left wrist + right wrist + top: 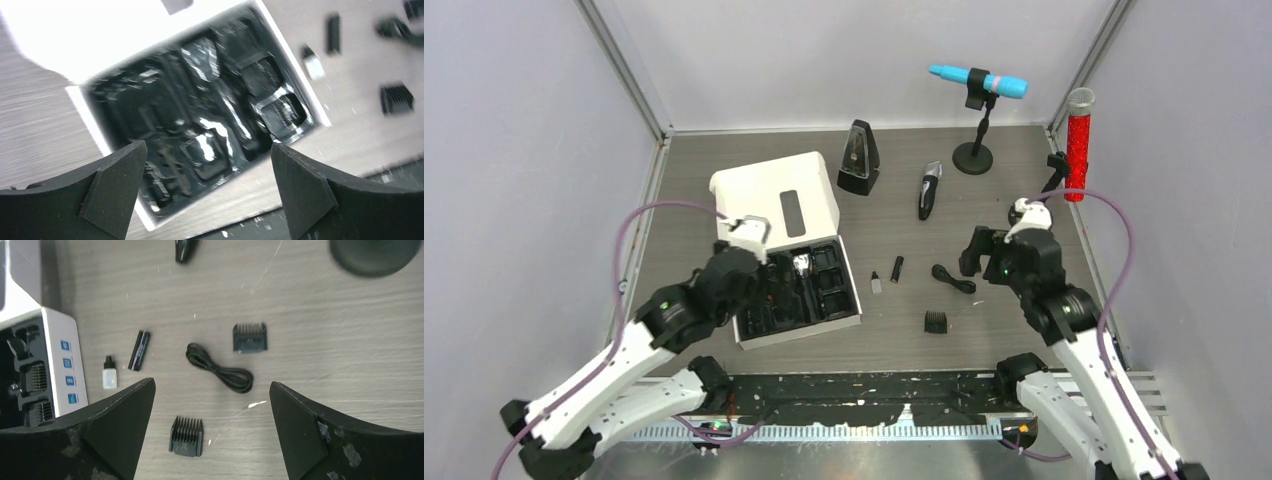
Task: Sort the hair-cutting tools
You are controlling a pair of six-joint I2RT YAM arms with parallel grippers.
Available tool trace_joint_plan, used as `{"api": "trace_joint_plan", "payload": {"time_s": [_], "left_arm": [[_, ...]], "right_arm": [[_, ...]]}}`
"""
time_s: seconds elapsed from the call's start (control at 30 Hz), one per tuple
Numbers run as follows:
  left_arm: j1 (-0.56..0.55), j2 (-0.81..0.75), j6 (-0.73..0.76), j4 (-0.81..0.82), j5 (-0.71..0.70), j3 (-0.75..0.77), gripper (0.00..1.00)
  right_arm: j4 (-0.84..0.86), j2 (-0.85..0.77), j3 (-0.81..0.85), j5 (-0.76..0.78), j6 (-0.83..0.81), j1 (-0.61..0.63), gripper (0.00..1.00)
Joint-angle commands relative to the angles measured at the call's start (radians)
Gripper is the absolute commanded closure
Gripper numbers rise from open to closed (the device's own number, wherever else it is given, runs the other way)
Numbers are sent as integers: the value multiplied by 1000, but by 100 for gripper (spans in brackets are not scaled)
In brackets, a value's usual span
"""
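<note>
The black-and-silver clipper [929, 190] lies at the back middle of the table. The tiny bottle [876, 283], short black cylinder [897, 268], coiled cable [952, 278] and a comb guard [936, 322] lie right of the open white box [799, 333]. Its black tray holds more guards. My left gripper [207, 190] is open and empty above the tray's near edge [82, 107]. My right gripper [211, 383] is open and empty above the cable [220, 369], with one guard [186, 436] near it and another [250, 336] farther off.
The box lid [774, 195] lies behind the tray. A black metronome [859, 158] stands behind the box. A blue microphone [979, 82] on a round base [972, 158] and a red microphone [1079, 130] stand at the back right.
</note>
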Motion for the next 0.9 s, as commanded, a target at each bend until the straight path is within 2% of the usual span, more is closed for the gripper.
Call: {"api": "trace_joint_plan", "payload": {"time_s": [0.0, 0.07, 0.17, 0.33, 0.43, 0.67, 0.87], "left_arm": [[27, -143, -29, -139, -411, 22, 1], [66, -205, 0, -148, -403, 19, 1], [177, -256, 50, -163, -334, 19, 1], [354, -265, 85, -160, -198, -21, 1], [437, -257, 92, -141, -121, -52, 1], [474, -271, 98, -73, -115, -120, 1], [476, -293, 107, -67, -154, -120, 1]], "right_arm": [[27, 134, -3, -142, 105, 6, 4], [75, 198, -35, -190, 110, 6, 4], [103, 307, -29, -162, 98, 6, 4], [109, 559, 41, -125, 43, 9, 1], [115, 691, 83, -130, 28, 15, 6], [145, 843, 107, -156, 10, 41, 11], [144, 904, 90, -159, 12, 80, 23]]}}
